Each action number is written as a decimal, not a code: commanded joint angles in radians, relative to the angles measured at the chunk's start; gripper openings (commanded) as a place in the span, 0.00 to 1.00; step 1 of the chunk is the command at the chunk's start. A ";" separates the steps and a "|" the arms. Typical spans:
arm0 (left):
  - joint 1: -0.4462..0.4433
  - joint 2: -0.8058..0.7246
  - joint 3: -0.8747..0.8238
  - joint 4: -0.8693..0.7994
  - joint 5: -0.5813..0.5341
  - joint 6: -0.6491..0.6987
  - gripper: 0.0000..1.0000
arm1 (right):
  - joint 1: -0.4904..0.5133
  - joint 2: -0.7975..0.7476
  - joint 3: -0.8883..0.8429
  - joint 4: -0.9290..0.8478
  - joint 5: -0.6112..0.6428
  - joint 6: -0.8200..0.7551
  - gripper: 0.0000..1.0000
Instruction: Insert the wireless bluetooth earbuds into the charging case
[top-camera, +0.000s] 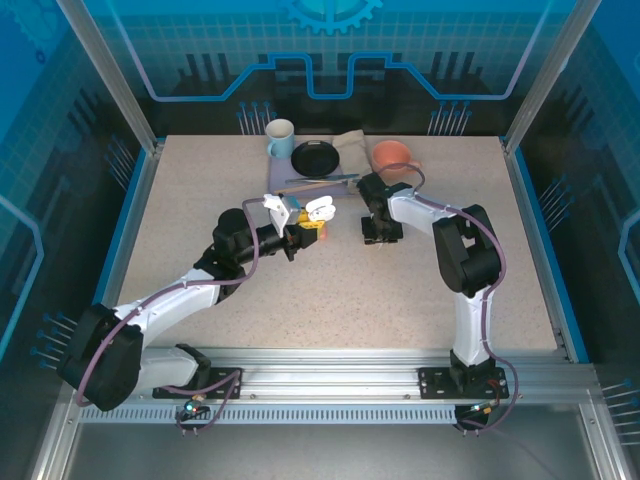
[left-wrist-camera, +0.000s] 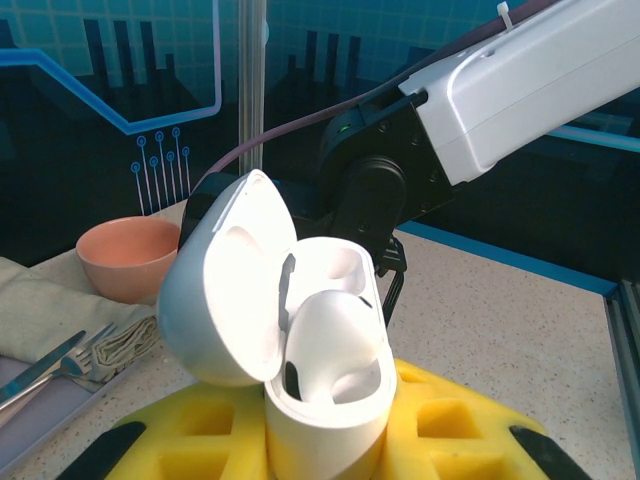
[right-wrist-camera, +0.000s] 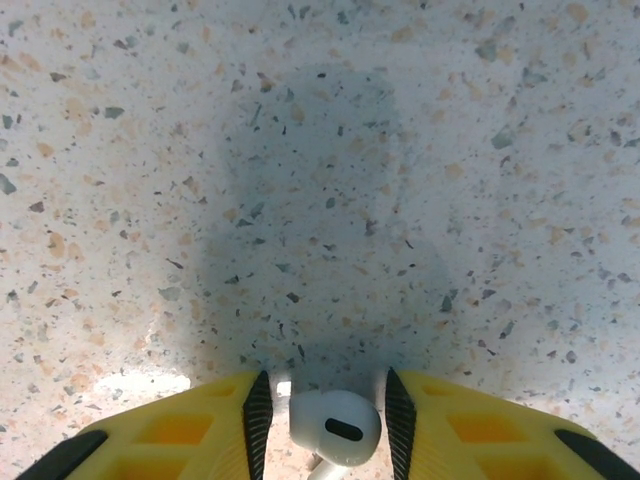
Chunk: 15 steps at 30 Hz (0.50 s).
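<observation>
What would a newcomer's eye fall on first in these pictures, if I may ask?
Probably the open white pebble-shaped charging case, lid flipped back, gripped at its base by the left arm's yellow fingers mid-table. Next, the small white plastic earbud resting between the right arm's yellow fingers on the speckled tabletop.

High rear camera overlooks the table; wrist cameras view it closely.

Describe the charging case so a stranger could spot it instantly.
Start at the middle of the speckled table, at the left end effector. Its yellow fingers clamp the charging case: white, pebble-shaped, lid flipped open, unlike the mug and bowl behind.
</observation>
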 joint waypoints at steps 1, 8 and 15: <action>0.009 0.002 0.005 0.015 -0.001 0.013 0.00 | -0.026 0.008 -0.019 0.008 0.008 0.018 0.38; 0.008 0.009 0.013 0.012 0.003 0.011 0.00 | -0.033 -0.010 -0.032 0.016 0.010 0.021 0.29; 0.008 0.010 0.017 0.008 0.007 0.008 0.00 | -0.038 -0.059 -0.057 0.027 0.020 0.026 0.28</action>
